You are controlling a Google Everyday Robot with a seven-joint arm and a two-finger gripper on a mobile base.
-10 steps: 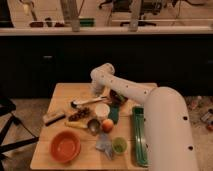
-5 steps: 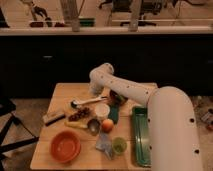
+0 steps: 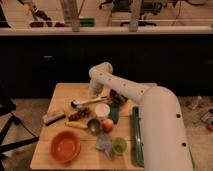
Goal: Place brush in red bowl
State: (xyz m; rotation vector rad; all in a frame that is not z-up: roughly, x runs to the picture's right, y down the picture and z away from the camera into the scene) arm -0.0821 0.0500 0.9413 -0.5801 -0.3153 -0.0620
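The brush [image 3: 89,101] lies flat on the wooden table [image 3: 62,92], with its white handle pointing right and its small dark head at the left. The red bowl [image 3: 65,146] stands at the table's front left, well apart from the brush, with nothing in it. My gripper [image 3: 100,94] hangs down from the white arm at the back middle of the table, right at the brush handle's right end. The arm's wrist hides where the gripper meets the handle.
A block scrub brush [image 3: 53,118] lies at the left. A dark maroon bowl with greens [image 3: 118,96], a white cup [image 3: 102,110], a metal cup [image 3: 94,125], a peach [image 3: 107,124] and a green cup [image 3: 118,145] crowd the middle. A green tray [image 3: 136,135] lines the right edge.
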